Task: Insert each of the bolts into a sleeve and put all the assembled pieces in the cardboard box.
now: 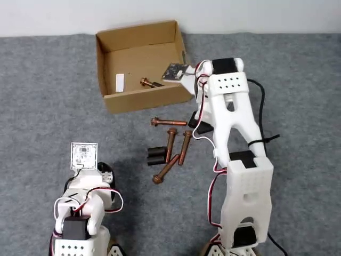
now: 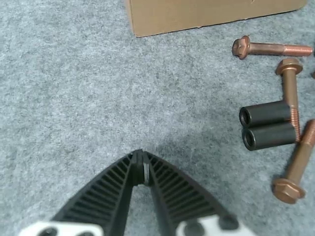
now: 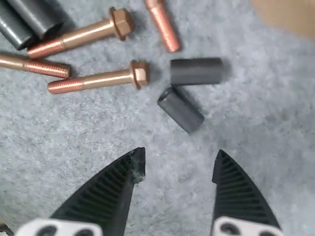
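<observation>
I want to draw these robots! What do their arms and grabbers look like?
The left arm and the right arm are chunky white plastic. They have black motor blocks at the joints, rows of little holes, and thin red, white and black cables looping along them. The left gripper and the right gripper are black and pointed, with ribbed slats, on white bases.

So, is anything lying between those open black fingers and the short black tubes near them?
Nothing visible does. Only bare grey carpet separates the right gripper from the nearest black cylindrical sleeve; the copper-coloured bolts lie off to the side of that path.
</observation>
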### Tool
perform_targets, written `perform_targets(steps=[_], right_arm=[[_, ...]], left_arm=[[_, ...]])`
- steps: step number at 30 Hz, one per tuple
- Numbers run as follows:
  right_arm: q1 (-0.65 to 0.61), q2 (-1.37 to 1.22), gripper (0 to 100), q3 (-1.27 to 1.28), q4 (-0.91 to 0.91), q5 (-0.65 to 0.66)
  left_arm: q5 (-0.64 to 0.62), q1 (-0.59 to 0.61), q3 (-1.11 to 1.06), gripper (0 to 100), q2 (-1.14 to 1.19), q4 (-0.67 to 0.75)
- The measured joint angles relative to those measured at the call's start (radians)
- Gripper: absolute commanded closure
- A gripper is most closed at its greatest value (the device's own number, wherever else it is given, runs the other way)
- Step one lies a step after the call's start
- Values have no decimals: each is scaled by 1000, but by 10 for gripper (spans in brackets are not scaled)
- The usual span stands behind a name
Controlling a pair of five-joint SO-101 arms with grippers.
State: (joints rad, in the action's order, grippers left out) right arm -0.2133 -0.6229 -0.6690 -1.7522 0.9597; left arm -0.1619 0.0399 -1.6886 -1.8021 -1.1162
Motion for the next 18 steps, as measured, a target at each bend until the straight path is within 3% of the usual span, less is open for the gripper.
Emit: perform_targets(steps=[14, 18], right_arm=[[-23, -187, 787, -5, 100, 15], [-25, -232, 891, -2, 126, 15]], left_arm=[[-2, 18, 0, 994, 0, 3], [-2, 17, 0, 994, 0, 11]])
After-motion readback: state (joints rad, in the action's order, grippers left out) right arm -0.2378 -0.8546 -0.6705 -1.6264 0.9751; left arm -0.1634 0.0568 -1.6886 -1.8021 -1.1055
